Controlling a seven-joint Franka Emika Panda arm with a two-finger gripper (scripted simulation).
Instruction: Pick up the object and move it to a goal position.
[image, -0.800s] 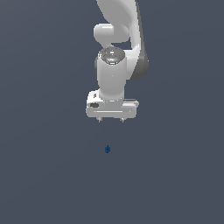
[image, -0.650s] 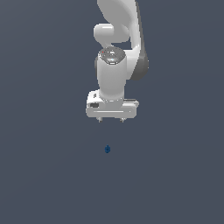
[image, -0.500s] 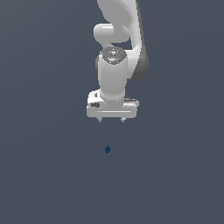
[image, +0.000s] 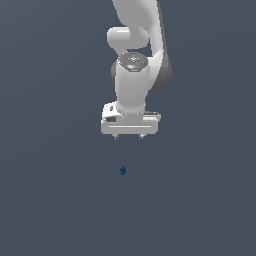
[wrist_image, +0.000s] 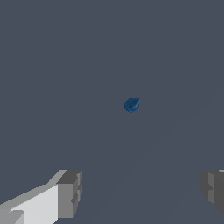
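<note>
The object (image: 123, 170) is a tiny dark blue lump lying on the flat grey floor, just below the arm in the exterior view. In the wrist view the object (wrist_image: 131, 105) shows as a small blue blob, apart from both fingers. My white gripper (image: 128, 136) hangs above it, pointing down, with its two short fingertips spread wide. The gripper (wrist_image: 140, 192) is open and holds nothing, and the object is far narrower than the gap between the grey fingers (wrist_image: 70, 193).
A plain dark grey surface (image: 55, 200) fills both views. The white arm (image: 134, 60) rises out of the exterior view's top.
The gripper has shifted very slightly toward the exterior view's right. The blue object has stayed where it was.
</note>
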